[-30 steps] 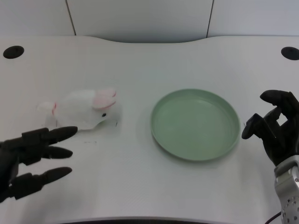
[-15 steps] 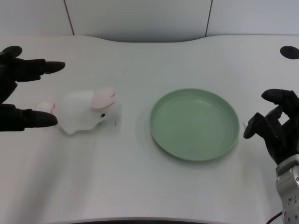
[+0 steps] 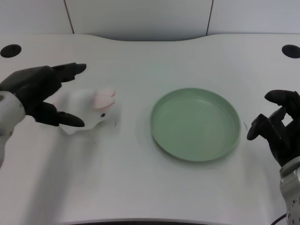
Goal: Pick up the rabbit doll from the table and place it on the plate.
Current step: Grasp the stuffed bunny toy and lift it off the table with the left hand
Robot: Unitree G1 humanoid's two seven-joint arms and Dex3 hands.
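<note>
A white rabbit doll [image 3: 91,110] with pink ears lies on the table at the left, its head toward the plate. The green plate [image 3: 195,123] sits right of centre with nothing on it. My left hand [image 3: 41,93] is at the doll's left side, fingers spread around its rear: upper fingers reach over it, a lower finger lies along its front. It covers the doll's back end and holds nothing.
My right hand [image 3: 277,129] waits at the right edge, fingers curled. Two dark round holes [image 3: 11,50] [image 3: 291,51] mark the table's far corners. A wall of pale panels runs behind the table.
My left hand has moved right from the picture's left edge and now straddles the doll's rear. The doll and plate have stayed in place.
</note>
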